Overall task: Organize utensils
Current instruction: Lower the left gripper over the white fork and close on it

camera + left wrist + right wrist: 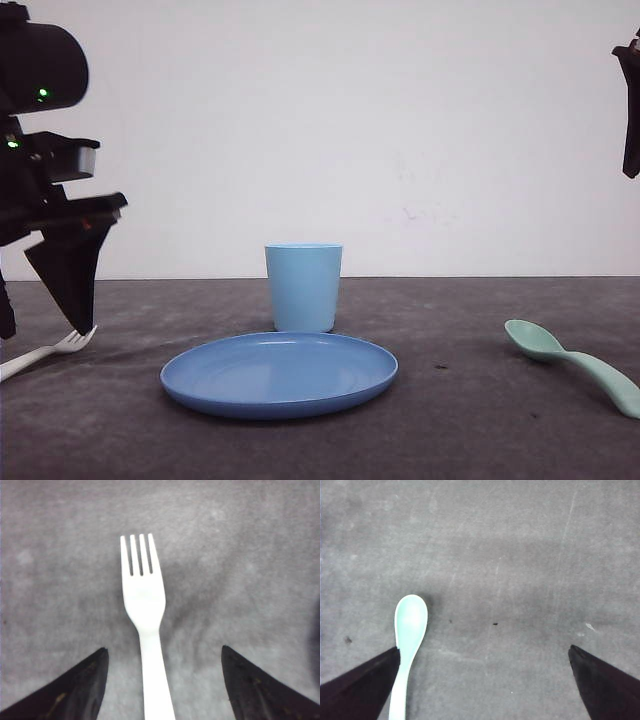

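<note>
Utensils are both lying ungrasped on the grey table: small white plastic fork [146,625] between the left gripper's [162,680] spread fingers, pale mint-green plastic spoon [408,640] beside the right gripper's [485,680] parted fingers.

One white fork [144,605], one mint spoon [570,360], one blue cup [303,287], one blue plate [279,375]

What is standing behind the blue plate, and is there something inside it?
The light blue cup stands upright behind the plate. Its wall hides its inside, so any contents cannot be seen.
</note>
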You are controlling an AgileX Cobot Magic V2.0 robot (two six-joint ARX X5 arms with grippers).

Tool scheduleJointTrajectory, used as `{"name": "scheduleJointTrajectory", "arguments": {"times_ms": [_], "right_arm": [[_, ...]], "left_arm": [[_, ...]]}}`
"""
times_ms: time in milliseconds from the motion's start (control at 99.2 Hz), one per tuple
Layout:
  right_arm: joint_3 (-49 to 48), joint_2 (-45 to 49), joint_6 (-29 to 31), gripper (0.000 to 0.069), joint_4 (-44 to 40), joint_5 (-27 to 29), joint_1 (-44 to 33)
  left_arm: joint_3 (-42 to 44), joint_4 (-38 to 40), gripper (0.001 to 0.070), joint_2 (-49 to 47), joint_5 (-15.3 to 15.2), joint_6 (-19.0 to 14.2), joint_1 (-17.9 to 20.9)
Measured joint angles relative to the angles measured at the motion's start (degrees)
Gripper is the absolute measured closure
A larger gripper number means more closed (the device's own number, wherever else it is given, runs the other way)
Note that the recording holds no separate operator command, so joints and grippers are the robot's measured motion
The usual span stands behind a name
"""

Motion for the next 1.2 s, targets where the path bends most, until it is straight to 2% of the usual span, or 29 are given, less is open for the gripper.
{"name": "scheduleJointTrajectory", "arguments": {"times_ms": [111,625,675,796,857,1200], "right_arm": [[0.0,0.0,0.0,0.0012,-0.4,0.0,0.0],[0.0,0.0,0.0,0.0012,-0.7,0.0,0.0],[0.0,0.0,0.0,0.0012,-0.7,0.0,0.0],[0.0,0.0,0.0,0.0012,-0.8,0.0,0.0],[0.0,0.0,0.0,0.0012,-1.0,0.0,0.0],[0.0,0.0,0.0,0.0012,-1.1,0.0,0.0]], "left_arm": [[0.0,0.6,0.0277,0.8,-1.9,-0.1,-0.7],[0.0,1.9,0.0293,4.4,-2.2,-0.1,-0.7],[0.0,1.9,0.0329,4.4,-2.2,-0.1,-0.7],[0.0,1.9,0.0510,4.4,-2.3,-0.1,-0.6],[0.0,1.9,0.0570,4.4,-2.2,-0.1,-0.6],[0.0,1.9,0.0669,4.4,-2.1,-0.2,-0.7]]}}
